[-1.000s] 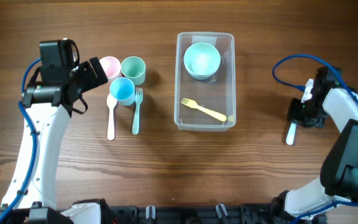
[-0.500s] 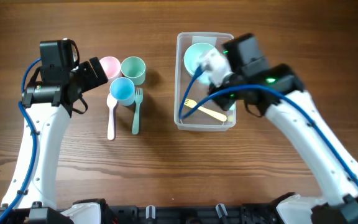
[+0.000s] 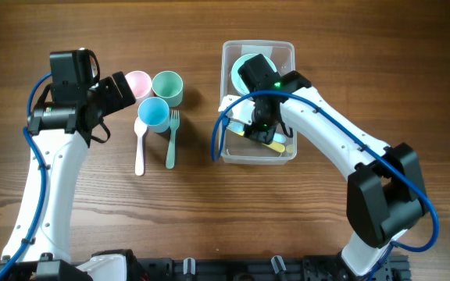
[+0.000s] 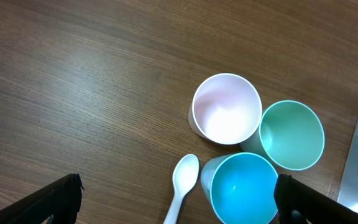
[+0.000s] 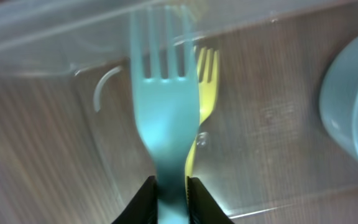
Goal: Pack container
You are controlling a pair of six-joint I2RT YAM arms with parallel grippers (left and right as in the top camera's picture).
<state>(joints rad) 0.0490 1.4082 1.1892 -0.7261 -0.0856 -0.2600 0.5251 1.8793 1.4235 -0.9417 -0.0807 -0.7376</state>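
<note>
The clear container point(image 3: 288, 49) stands at the table's middle, holding a light teal bowl point(image 3: 244, 65) and a yellow fork point(image 3: 278, 145). My right gripper point(image 3: 258, 125) reaches down inside it, opening to let go of a light blue fork point(image 5: 165, 106). In the right wrist view the right gripper point(image 5: 169, 184) is opening around the handle. The tines point at the container's wall point(image 5: 55, 37), just over the yellow fork point(image 5: 207, 81). The bowl point(image 5: 353, 106) is at the right edge. My left gripper point(image 3: 120, 89) is open and empty, hovering point(image 4: 176, 194) above the cups.
Left of the container stand a pink cup point(image 3: 137, 81), a green cup point(image 3: 167, 86) and a blue cup point(image 3: 153, 112). A white spoon point(image 3: 140, 145) and a teal fork point(image 3: 171, 140) lie beside them. The right arm's blue cable point(image 3: 216, 139) hangs by the container's left wall.
My right arm has swung from the table's right side to over the container with the light blue fork. The left arm has not moved.
</note>
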